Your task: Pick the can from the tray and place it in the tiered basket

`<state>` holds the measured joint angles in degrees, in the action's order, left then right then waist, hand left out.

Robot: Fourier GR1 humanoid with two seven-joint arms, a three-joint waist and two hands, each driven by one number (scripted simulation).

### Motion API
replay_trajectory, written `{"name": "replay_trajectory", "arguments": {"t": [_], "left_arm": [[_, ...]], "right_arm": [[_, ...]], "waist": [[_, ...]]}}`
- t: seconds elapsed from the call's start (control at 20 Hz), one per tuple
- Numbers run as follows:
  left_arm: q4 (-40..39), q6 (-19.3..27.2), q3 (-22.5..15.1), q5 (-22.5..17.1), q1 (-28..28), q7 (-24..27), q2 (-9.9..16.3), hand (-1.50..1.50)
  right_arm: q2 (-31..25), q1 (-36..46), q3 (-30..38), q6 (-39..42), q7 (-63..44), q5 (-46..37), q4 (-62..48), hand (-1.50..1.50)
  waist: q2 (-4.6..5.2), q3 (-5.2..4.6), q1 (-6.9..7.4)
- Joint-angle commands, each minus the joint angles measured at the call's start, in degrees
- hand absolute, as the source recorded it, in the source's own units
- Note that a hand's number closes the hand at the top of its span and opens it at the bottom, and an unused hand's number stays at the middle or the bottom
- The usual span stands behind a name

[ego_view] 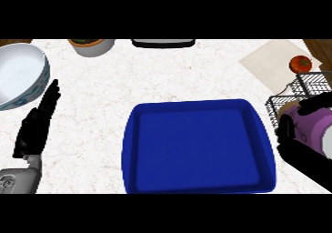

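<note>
White marble counter (161,82) bears a blue tray (195,145). Right hand (296,145), fingers curled, grips the purple can (316,129) beside the wire basket (309,86); no label is legible. Left hand (37,123) rests with straight fingers.

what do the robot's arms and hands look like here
The left hand is black and slim, with long fingers, and joins a light grey forearm that has a darker inset near the wrist. The right hand is black too; only black shows behind it, running to the lower right edge, so its forearm's colour cannot be seen. No cables show, but a round marking shows on the left forearm.
</note>
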<state>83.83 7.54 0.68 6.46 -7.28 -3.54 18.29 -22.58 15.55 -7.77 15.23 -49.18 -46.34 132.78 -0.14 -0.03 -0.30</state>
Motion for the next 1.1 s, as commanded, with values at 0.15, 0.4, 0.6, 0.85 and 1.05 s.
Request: {"name": "replay_trajectory", "arguments": {"t": [0.15, 0.4, 0.6, 0.85, 1.05], "left_arm": [[0.25, -0.77, 0.73, 0.62, 0.00, 0.07, 0.14, 0.00], [-2.17, -0.98, 1.36, 0.93, -2.76, -0.09, -1.59, 0.00], [-0.81, -1.87, 1.38, 1.07, -1.72, -0.13, -0.88, 0.00], [4.55, -1.43, -0.20, 1.86, 2.55, -0.48, -2.04, 0.00], [4.01, -2.10, 0.53, 1.89, 1.71, -1.71, -2.10, 0.00]], "right_arm": [[-0.39, 5.52, 15.32, 5.50, 4.35, 18.53, -1.86, 1.50], [-7.89, 6.70, 19.17, 7.74, 14.30, 14.66, -11.65, 1.50], [-10.84, 7.34, 16.45, 1.68, 21.23, 3.23, -21.72, 1.50], [-18.06, 9.07, 20.00, -0.72, 27.29, -1.92, -32.77, 1.50], [-19.23, 7.69, 22.15, -6.44, 36.67, -3.24, -42.55, 1.50]], "waist": [[0.06, 0.05, 0.17], [0.17, 0.03, 0.29], [0.36, 0.04, 0.94], [0.27, 0.06, 1.64], [0.27, 0.08, 1.09]]}}
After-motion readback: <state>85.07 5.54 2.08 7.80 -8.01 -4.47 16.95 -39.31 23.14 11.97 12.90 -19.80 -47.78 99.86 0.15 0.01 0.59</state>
